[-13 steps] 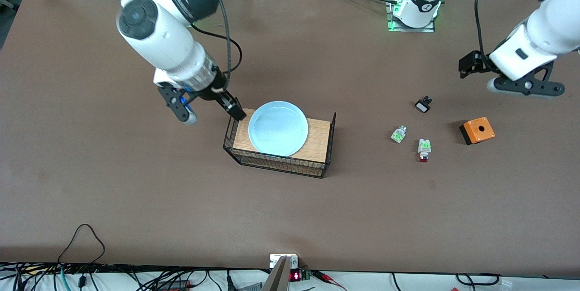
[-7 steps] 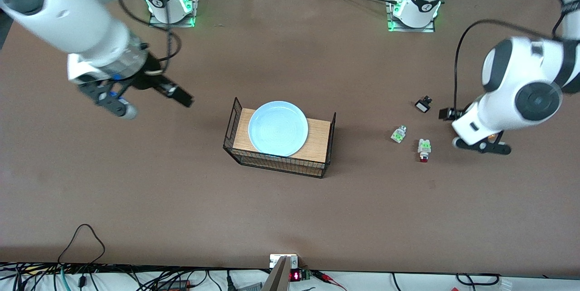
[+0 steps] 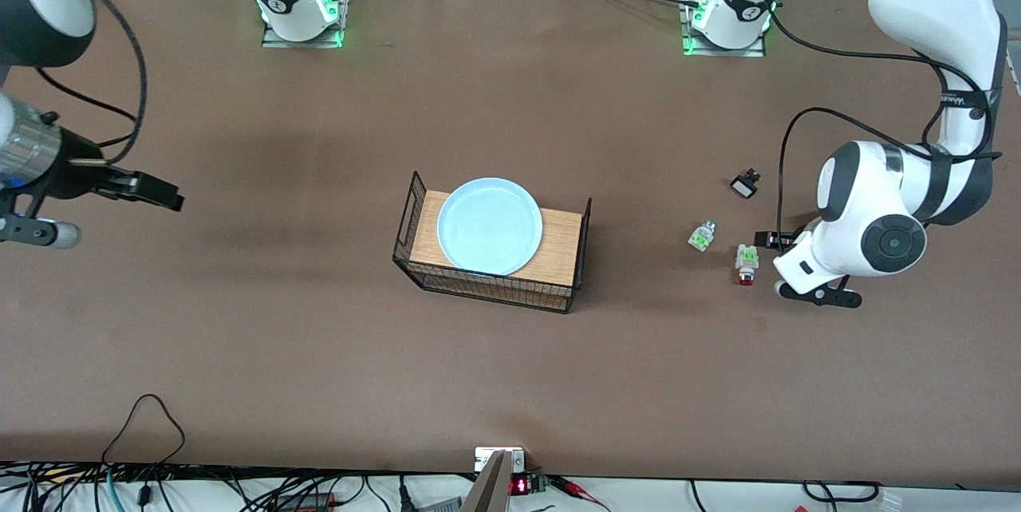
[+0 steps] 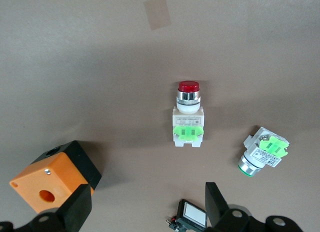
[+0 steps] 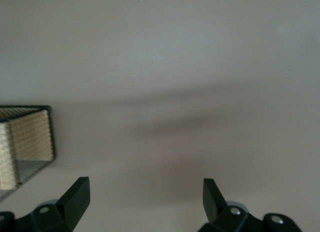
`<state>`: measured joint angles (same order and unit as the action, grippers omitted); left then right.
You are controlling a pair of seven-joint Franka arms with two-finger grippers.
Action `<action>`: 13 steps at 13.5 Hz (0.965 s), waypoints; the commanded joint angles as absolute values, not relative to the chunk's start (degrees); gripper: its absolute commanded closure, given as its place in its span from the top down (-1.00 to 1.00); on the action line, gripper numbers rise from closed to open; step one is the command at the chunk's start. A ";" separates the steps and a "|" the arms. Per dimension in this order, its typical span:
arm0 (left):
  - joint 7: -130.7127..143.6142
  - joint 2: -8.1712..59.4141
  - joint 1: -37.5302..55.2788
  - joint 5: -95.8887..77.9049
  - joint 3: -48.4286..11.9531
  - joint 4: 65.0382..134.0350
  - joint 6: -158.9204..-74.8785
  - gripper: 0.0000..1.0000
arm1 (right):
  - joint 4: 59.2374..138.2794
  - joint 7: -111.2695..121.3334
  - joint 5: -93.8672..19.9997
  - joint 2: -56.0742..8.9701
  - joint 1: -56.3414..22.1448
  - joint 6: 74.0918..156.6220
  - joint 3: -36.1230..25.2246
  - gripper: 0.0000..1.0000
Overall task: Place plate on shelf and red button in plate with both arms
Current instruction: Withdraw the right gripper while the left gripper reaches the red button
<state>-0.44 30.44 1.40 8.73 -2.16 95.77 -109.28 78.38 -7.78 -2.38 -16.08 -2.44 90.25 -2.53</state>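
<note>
right tool (image 5: 145, 192) withdrawn from plate (image 3: 490, 226)

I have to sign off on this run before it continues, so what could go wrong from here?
The left gripper, open above the small parts, could close on the capless green part rather than the red button; they look alike and lie close together. The orange box and the black part sit by its fingertips and may get knocked. The right gripper, open, hangs over bare table away from the plate.
</note>
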 commanded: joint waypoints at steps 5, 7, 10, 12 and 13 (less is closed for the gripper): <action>-1.05 31.64 1.84 9.84 -2.64 96.06 -109.60 0.92 | 86.11 0.70 -0.88 -8.81 -2.02 88.32 -7.65 1.00; -1.75 31.90 1.06 9.76 -2.72 99.90 -114.84 0.91 | 91.91 0.79 -0.70 -4.76 -2.11 91.57 -7.47 1.00; -2.20 32.34 1.49 9.67 -2.72 104.15 -126.20 0.91 | 91.93 1.93 -0.70 -4.13 -2.11 91.14 -7.29 1.00; -2.20 32.26 1.84 9.14 -2.81 103.71 -126.39 0.92 | 91.93 2.02 -0.70 -3.52 -2.11 90.97 -7.29 1.00; -2.20 32.08 1.85 9.14 -2.81 103.71 -126.30 0.92 | 91.93 2.02 -0.62 -3.43 -2.11 91.05 -7.29 1.00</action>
